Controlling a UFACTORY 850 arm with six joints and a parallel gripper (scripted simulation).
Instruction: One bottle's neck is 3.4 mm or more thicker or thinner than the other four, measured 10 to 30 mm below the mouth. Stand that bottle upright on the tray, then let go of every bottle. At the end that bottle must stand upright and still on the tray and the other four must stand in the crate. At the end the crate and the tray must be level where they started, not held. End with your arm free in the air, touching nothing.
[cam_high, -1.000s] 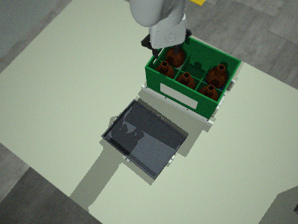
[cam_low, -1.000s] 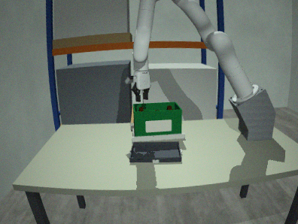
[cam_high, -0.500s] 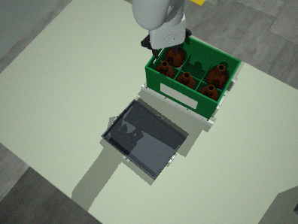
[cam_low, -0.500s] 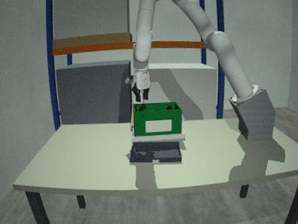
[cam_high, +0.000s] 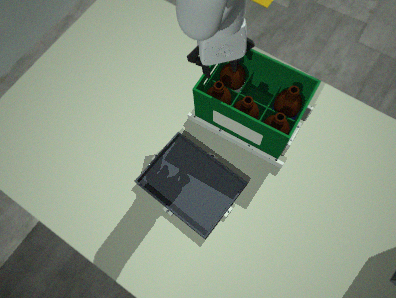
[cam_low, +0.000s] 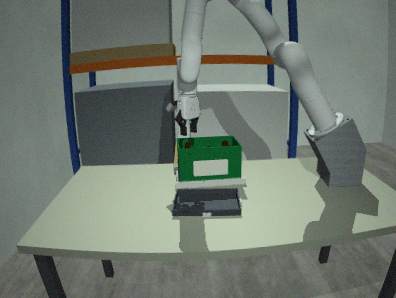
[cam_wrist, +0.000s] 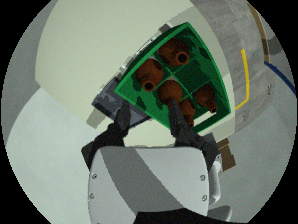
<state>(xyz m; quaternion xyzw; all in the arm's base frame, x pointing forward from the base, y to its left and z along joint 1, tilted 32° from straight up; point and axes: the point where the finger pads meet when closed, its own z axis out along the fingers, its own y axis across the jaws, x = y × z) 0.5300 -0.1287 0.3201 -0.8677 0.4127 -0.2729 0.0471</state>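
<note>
The green crate (cam_high: 202, 105) (cam_low: 185, 171) (cam_wrist: 134, 98) holds five brown bottles, necks up. In the top view they are the back-left bottle (cam_high: 233, 77), front-left bottle (cam_high: 219, 93), front-middle bottle (cam_high: 247, 107), front-right bottle (cam_high: 278, 122) and back-right bottle (cam_high: 290, 102). The back-middle compartment is empty. Neck differences are too small to tell. The dark tray (cam_high: 215, 202) (cam_low: 227, 204) (cam_wrist: 105, 104) lies in front of the crate with no bottle on it. My gripper (cam_high: 220, 71) (cam_low: 189, 132) (cam_wrist: 149, 107) is open and empty, above the crate's left end. One finger overlaps the front-middle bottle (cam_wrist: 170, 92) in the wrist view.
The crate's walls and dividers stand around the bottles below my fingers. The crate sits on a white base (cam_high: 235, 141) (cam_low: 210, 183) on the pale table (cam_high: 100, 100) (cam_low: 120, 200). A grey cabinet (cam_low: 125, 120) and a rack with an orange beam (cam_low: 230, 59) stand behind the table.
</note>
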